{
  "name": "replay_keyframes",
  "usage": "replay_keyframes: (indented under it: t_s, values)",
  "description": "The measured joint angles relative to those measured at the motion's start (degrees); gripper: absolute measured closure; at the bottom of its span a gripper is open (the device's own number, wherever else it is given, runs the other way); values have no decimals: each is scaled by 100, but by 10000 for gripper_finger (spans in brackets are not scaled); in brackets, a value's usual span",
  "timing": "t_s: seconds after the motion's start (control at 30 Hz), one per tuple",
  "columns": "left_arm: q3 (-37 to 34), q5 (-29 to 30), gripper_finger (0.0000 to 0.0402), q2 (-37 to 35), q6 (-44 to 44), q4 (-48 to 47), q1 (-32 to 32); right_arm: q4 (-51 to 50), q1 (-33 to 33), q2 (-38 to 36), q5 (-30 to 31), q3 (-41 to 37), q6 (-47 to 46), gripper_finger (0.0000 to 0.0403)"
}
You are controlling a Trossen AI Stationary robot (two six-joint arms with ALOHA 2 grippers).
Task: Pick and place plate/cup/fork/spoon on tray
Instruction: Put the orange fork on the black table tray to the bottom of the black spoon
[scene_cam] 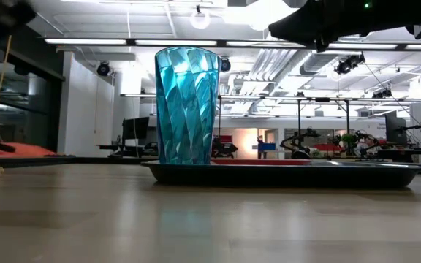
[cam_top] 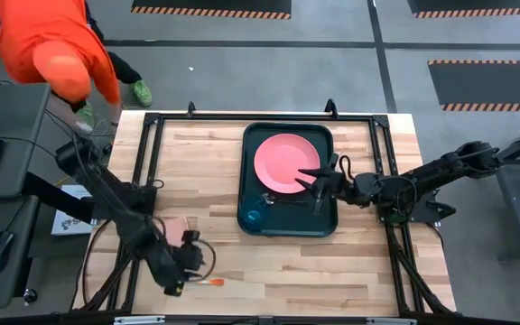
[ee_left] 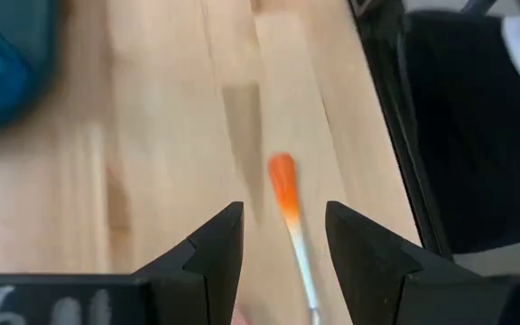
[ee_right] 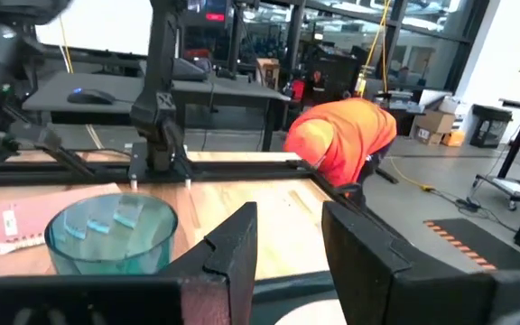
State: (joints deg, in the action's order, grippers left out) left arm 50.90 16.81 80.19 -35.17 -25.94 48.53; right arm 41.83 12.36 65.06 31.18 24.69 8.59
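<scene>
Left gripper (cam_top: 181,273) is low over the wooden table (cam_top: 278,271), near its front left corner in the high view. Its two dark fingers (ee_left: 213,253) stand apart, so it is open and holds nothing. The fork (ee_left: 289,226) lies flat on the wood just in front of it. In the left wrist view the orange handle points away from the gripper and the thin metal shaft runs back into the gap between the fingers. Whether the fingers touch the fork, I cannot tell. In the high view the fork (cam_top: 208,283) lies at about 3 o'clock from the gripper, very close to it.

Right gripper (cam_top: 319,183) hangs over the tray (cam_top: 330,226), at the 5 o'clock edge of the plate (cam_top: 283,161). Its fingers (ee_right: 233,248) are also spread and nothing is between them.

The tray lies in the middle of the table, a little toward the back. The pink plate lies flat inside the tray, in its far half. The cup (cam_top: 254,217) stands upright in the tray's near left corner, at about 7 o'clock from the plate and a short way from the right gripper. In the low view the cup (scene_cam: 186,106) stands on the tray (scene_cam: 342,174).

A pink notebook (cam_top: 175,226) lies on the wood beside the left arm. A person in an orange top (cam_top: 48,45) bends at the table's far left corner.
</scene>
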Motion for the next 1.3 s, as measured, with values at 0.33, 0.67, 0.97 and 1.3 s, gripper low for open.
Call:
replay_keyframes:
  t_s: [0.33,0.67,0.97,1.3]
  values:
    - [78,-518,252,1300,-1089,-7,408,-193,0,0,2,0,-106,284]
    - [81,-896,252,1830,-1577,30,603,-221,0,0,4,0,-107,284]
    - [101,-838,276,2032,-1568,-202,601,-247,0,0,4,0,-108,284]
    - [189,-968,385,1976,-1178,-320,391,-365,0,2,6,0,-364,284]
